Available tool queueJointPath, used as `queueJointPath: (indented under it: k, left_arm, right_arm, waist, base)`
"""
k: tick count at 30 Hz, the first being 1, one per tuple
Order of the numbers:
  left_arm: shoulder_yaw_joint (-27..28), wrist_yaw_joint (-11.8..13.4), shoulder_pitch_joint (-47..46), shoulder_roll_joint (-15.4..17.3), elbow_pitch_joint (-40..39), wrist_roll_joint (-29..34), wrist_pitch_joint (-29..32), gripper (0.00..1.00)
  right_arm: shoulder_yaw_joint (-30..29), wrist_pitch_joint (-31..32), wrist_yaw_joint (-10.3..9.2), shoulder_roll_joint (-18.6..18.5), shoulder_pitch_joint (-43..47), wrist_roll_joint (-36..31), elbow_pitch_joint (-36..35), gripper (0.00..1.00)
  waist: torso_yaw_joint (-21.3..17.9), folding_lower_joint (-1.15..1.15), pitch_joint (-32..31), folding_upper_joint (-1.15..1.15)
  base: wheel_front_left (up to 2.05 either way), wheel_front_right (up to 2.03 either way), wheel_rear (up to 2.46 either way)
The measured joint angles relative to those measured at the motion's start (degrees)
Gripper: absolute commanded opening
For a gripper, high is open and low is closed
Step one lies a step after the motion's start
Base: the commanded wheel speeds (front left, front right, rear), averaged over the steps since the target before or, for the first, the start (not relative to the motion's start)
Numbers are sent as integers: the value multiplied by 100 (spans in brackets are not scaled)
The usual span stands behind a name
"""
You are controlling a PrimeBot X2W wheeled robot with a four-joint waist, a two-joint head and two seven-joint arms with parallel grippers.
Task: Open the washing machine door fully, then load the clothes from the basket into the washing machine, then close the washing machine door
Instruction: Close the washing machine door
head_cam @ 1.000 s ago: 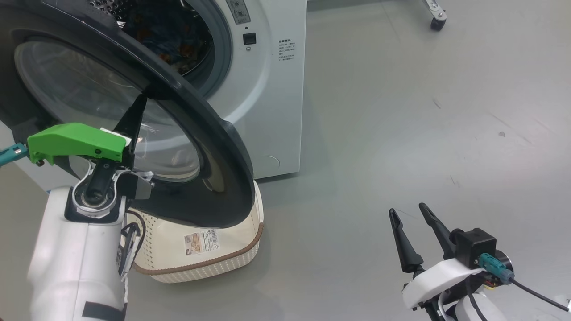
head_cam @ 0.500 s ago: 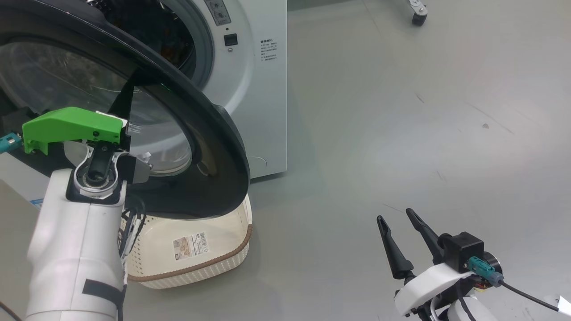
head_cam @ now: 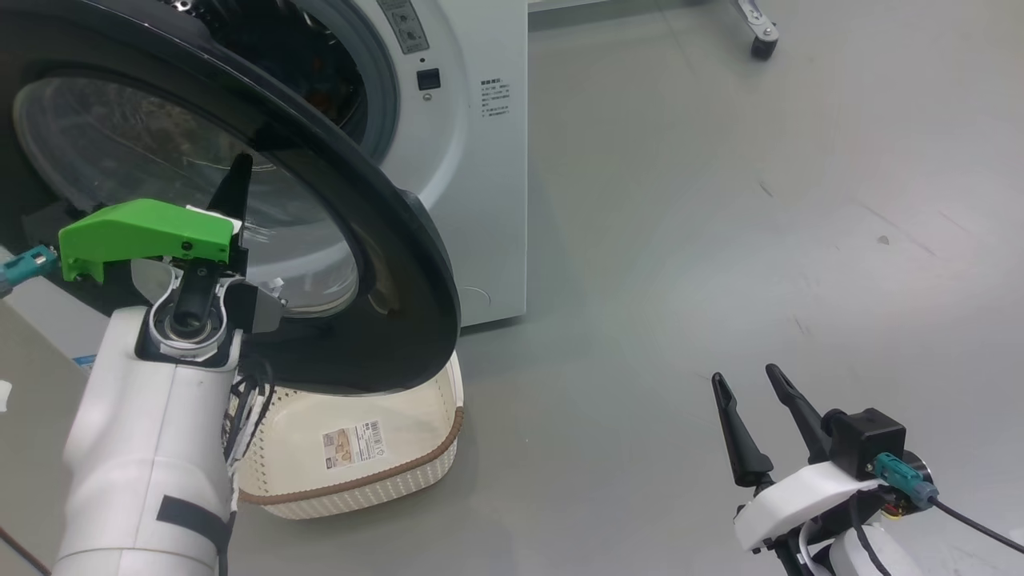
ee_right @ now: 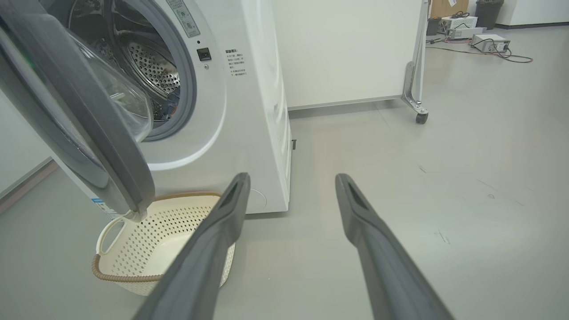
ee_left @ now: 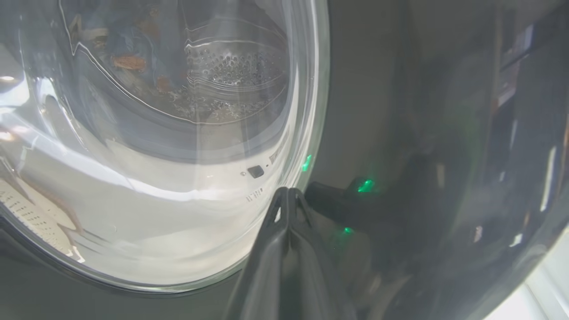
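While the washing machine door [head_cam: 392, 264] stands swung partway out from its opening, its glossy black ring and domed glass porthole [head_cam: 136, 160] face the left arm. Its lower edge hangs above the basket [head_cam: 384, 474].

The clothes [ee_left: 129, 49] lie inside the drum [ee_right: 153, 66]. Through the glass in the left wrist view they show as blue fabric with orange-brown marks, and in the right wrist view a bit of blue shows low in the opening, behind the grey gasket.

The basket sits on the floor [head_cam: 680, 240] just in front of the washing machine [head_cam: 480, 200], partly under the door. Its barcode sticker [head_cam: 356, 440] faces the robot, and in the right wrist view its perforated inner wall and one side handle are visible.

The left gripper [head_cam: 240, 164] is up at the door's outer face with its fingers pressed together and nothing between them. In the left wrist view the tips sit where the glass meets the black ring; I cannot tell whether they touch it. A green cover [head_cam: 144, 232] sits on that wrist.

The right gripper [head_cam: 746, 374] hangs low over bare floor, well apart from the washer on its right side. Its fingers are spread wide and hold nothing. A caster wheel [head_cam: 760, 44] stands on the floor farther back.
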Motion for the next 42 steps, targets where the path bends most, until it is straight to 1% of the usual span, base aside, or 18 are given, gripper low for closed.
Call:
queueJointPath:
  k: [1, 2, 4, 5, 6, 8, 11, 14, 16, 18, 21, 24, 27, 30, 33, 35, 39, 42]
  left_arm:
    - [-3, -2, 1, -7, 11, 54, -67, 34]
    - [0, -25, 4, -11, 19, 133, -140, 43]
    - [-153, -49, 21, 32, 20, 387, -225, 44]
    - [-264, -54, 41, 75, 13, 610, -280, 47]
    - [-393, -76, 75, 159, 5, 808, -353, 58]
    - [-661, -103, 208, 416, -37, 1356, -578, 100]
    - [-875, -103, 478, 726, -97, 1880, -955, 100]
    - [-1026, -103, 647, 817, -109, 2205, -1226, 100]
    - [-1182, -102, 801, 898, -123, 2574, -1514, 100]
    - [-1382, -87, 967, 1067, -136, 3041, -1842, 100]
    - [-1534, 35, 1279, 1256, -130, 3429, -2195, 100]
    - [-1614, 152, 1618, 1257, -135, 3587, -2202, 100]
    - [-1680, 245, 1895, 1295, -180, 3921, -2194, 100]
    - [-1672, 427, 2110, 1396, -253, 4191, -2176, 100]
    - [-1486, 614, 2331, 1497, -635, 4576, -2126, 100]
    - [-1326, 672, 2374, 1573, -1001, 4885, -2127, 100]
    - [-1066, 839, 2690, 1470, -1427, 5043, -2127, 100]
    - [-959, 867, 3080, 1354, -1648, 5220, -2127, 100]
  right_arm:
    - [-14, 0, 0, 1, 2, 0, -2, 100]
    - [-27, 0, 0, 3, 4, 0, -5, 100]
    - [-79, 0, 0, 9, 7, 0, -30, 100]
    - [-105, 0, 0, 9, 7, 0, -44, 100]
    - [-130, 0, 0, 9, 8, 0, -56, 100]
    - [-187, 0, 0, 1, 10, 0, -74, 100]
    - [-323, 0, 0, -5, 15, 0, -116, 100]
    - [-392, 0, 0, -22, 16, -1, -157, 100]
    - [-428, 0, 0, -47, 16, -10, -182, 100]
    - [-430, 0, 0, -49, 13, -24, -218, 100]
    - [-434, 0, 0, -40, 5, -55, -244, 100]
    - [-417, 0, 0, -37, 2, -64, -252, 100]
    - [-417, 0, 0, -30, 2, -80, -254, 100]
    - [-419, 0, 0, -26, 1, -97, -257, 100]
    - [-428, 0, 0, -18, 1, -101, -274, 100]
    - [-441, 0, 0, -14, 1, -102, -281, 100]
    - [-485, 0, 0, -2, 0, -116, -287, 100]
    - [-505, 0, 0, 0, 0, -119, -287, 100]
  waist:
    - [34, 0, -9, 0]
    - [70, 0, -18, 0]
    - [146, 0, -36, 0]
    - [184, 0, -43, 0]
    - [225, 0, -49, 0]
    - [307, 0, -56, 0]
    - [436, 0, -55, 0]
    - [523, 0, -47, 0]
    - [613, 0, -35, 0]
    - [697, -1, -21, 0]
    - [800, 0, -2, 0]
    - [870, 0, 12, 0]
    - [900, -1, 16, 0]
    - [914, 0, 16, 0]
    - [916, 0, 15, 0]
    - [913, 0, 16, 0]
    - [892, 0, 19, 0]
    - [870, 0, 18, 0]
  base:
    - [0, 0, 0]
    - [0, 0, 0]
    - [0, 0, 0]
    - [0, 0, 0]
    - [0, 0, 0]
    - [0, 0, 0]
    - [0, 0, 0]
    - [0, 0, 0]
    - [0, 0, 0]
    - [0, 0, 0]
    - [0, 0, 0]
    - [0, 0, 0]
    - [0, 0, 0]
    - [0, 0, 0]
    - [0, 0, 0]
    - [0, 0, 0]
    - [0, 0, 0]
    - [0, 0, 0]
